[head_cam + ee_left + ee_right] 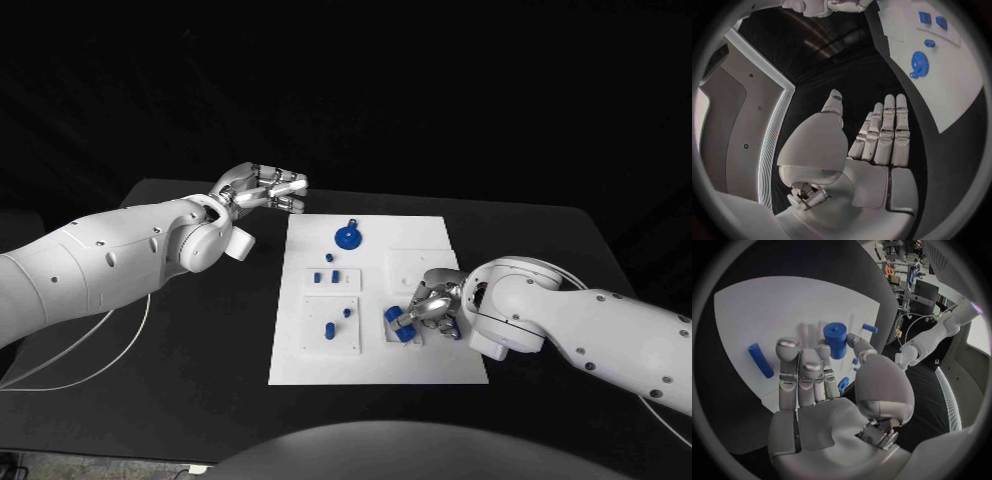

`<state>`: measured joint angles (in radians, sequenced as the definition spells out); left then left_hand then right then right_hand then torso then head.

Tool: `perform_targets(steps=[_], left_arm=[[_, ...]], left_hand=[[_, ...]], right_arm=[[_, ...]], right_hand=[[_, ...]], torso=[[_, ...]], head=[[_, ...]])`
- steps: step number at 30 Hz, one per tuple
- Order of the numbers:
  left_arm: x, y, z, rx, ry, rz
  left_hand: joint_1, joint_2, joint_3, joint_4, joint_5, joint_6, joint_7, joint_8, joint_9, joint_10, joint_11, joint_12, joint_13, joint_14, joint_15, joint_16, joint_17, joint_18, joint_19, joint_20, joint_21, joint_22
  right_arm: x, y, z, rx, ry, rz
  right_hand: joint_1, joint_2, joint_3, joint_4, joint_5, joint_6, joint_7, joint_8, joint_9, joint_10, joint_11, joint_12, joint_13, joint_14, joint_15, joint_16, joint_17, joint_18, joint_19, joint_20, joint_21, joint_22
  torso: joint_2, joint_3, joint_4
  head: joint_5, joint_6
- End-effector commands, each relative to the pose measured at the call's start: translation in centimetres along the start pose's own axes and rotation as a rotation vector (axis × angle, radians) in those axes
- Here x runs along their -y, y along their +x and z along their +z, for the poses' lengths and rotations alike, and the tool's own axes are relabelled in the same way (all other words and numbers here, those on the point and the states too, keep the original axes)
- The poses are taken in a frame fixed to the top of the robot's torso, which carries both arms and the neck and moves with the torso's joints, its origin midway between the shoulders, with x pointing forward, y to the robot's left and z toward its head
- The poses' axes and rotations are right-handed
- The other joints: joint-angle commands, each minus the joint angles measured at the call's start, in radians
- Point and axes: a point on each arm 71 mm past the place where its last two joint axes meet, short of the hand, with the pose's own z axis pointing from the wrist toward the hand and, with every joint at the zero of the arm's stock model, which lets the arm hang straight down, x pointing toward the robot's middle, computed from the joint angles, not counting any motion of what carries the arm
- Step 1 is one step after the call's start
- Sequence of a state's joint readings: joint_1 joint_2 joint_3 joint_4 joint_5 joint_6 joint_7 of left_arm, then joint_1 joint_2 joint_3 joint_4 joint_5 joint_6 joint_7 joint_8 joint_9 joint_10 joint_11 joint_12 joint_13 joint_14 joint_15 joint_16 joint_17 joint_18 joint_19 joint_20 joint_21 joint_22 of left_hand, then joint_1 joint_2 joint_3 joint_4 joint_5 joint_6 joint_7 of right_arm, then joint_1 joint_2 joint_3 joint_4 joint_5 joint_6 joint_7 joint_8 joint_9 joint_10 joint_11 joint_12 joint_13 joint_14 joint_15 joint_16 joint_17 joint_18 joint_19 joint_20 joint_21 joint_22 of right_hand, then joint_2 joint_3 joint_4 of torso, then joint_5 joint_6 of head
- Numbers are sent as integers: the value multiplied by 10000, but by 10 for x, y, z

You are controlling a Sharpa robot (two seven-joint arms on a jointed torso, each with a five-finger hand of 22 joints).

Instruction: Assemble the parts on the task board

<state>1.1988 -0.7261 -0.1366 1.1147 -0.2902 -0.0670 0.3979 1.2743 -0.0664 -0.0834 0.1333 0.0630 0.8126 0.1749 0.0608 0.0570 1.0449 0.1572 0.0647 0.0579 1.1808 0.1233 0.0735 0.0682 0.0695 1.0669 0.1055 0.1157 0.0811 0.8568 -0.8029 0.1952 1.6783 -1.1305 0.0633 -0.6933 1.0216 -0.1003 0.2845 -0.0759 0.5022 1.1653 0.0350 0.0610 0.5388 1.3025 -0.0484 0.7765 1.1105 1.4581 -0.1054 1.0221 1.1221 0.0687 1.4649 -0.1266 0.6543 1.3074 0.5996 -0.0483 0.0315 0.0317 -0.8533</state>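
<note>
Under right hand (pixel 433 308), parts (pixel 397 322) half-hidden

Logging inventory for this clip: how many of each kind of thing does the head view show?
Task board: 1
Hands: 2, left hand and right hand
Blue parts clear of the hands: 6
Blue parts at the right hand: at least 2, partly hidden
Total: at least 11
</note>
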Motion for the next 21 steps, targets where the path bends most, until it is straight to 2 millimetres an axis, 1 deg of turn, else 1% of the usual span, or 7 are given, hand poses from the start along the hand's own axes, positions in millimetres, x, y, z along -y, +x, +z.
perform_targets(steps=[1,4,8,11,17,19,21], left_arm=[[0,3,0,-154,52,-128],[0,3,1,-174,47,-127],[0,3,1,-189,36,-117],[0,3,0,-203,24,-110],[0,4,0,-250,26,-87],[0,4,0,-261,29,-82],[0,4,0,-265,29,-78]], left_hand=[[-74,45,-20,-70,25,-22,15,-46,-13,-76,-12,1,12,-95,9,-24,14,8,-3,48,-48,-10],[-80,46,-17,-63,17,-37,18,-48,-14,-85,-8,-1,11,-106,12,-26,14,9,-6,50,-51,-10],[-80,45,-13,-58,17,-45,22,-49,-15,-100,-4,-1,12,-117,17,-26,13,9,-13,54,-55,-12],[-72,42,-6,-55,23,-39,19,-47,-14,-108,-2,0,11,-131,20,-27,13,8,-24,59,-62,-14],[-51,62,3,-74,92,-19,18,-45,-13,-123,3,-1,11,-148,27,-29,13,8,-35,64,-70,-16],[-61,75,-8,-85,89,-35,20,-48,-14,-126,5,2,12,-158,29,-27,13,9,-39,68,-74,-16],[-61,75,-8,-85,89,-35,20,-48,-14,-126,5,2,12,-158,29,-27,13,9,-39,68,-74,-16]], right_arm=[[6,6,1,-309,711,-307],[5,6,2,-311,698,-305],[5,6,2,-284,691,-266],[4,6,2,-305,685,-243],[4,8,2,-390,649,-203],[3,9,2,-413,628,-187],[3,9,1,-439,607,-176]], right_hand=[[282,64,458,-345,-395,42,-105,25,-59,162,-75,13,-9,-1,-40,-11,3,-124,520,-48,-36,714],[345,-25,365,-77,-782,54,-103,23,-143,170,-68,2,-26,-5,-34,-34,-7,-124,520,-44,-45,712],[253,-89,124,515,-2825,71,-80,26,-184,203,-36,-2,-46,-1,-9,-50,-14,-116,524,-25,-63,706],[229,-349,95,1195,-4380,77,-43,31,-164,210,-1,-2,-58,-2,17,-62,-19,-98,524,-2,-80,701],[-70,-911,-336,2429,-4537,42,-26,31,-145,212,17,-15,-63,-5,11,-74,-6,-92,525,-11,-95,700],[343,-805,-1287,3123,-4531,27,-42,36,-169,221,5,-32,-49,-2,6,-86,19,-109,525,-26,-97,701],[368,-775,-1750,3454,-4533,10,-27,35,-184,221,14,-53,-46,1,3,-93,33,-113,527,-28,-97,703]], torso=[[12,-3,-5],[4,-9,8],[1,-9,12],[0,-10,13],[4,-11,13],[6,-9,13],[7,-9,11]], head=[[-22,8],[-12,11],[-17,1],[-16,-6],[-19,-2],[-22,1],[-17,0]])
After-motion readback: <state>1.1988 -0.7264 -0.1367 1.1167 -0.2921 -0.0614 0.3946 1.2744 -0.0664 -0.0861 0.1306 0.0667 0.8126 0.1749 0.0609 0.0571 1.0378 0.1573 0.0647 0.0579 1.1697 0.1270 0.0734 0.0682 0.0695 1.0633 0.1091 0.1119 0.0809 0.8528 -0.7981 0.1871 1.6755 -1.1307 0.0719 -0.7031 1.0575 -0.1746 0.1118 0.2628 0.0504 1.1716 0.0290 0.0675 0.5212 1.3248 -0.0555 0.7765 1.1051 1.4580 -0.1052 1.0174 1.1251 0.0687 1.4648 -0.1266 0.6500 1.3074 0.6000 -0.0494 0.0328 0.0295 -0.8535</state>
